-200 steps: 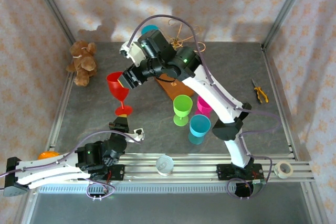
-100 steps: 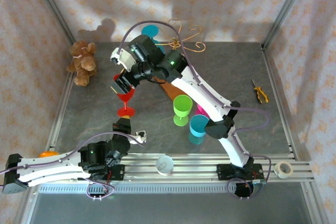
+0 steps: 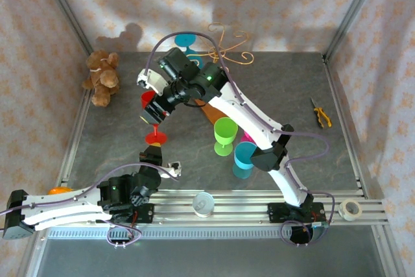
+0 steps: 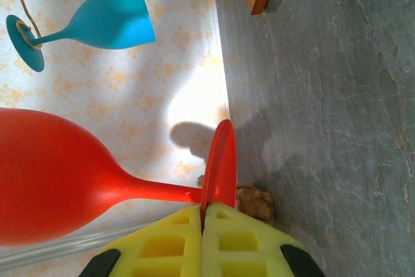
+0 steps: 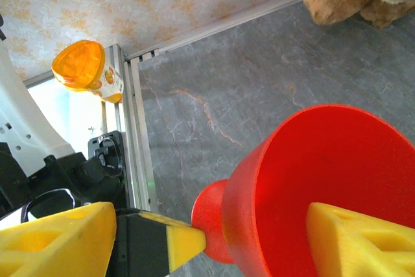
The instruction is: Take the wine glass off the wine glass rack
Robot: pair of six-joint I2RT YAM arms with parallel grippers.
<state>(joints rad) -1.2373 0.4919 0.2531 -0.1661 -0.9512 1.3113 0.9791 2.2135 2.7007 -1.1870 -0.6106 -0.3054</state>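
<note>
Toward the tabletop's near left edge, the left gripper sits clenched on the foot of the red wine glass, which stands upright, bowl between the right gripper's spread fingers, just left of the wine glass rack.

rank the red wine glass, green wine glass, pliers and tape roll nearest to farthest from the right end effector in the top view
1. red wine glass: at the right end effector, left of centre
2. green wine glass: mid table
3. pliers: far right side of the table
4. tape roll: near right corner, on the rail
</note>
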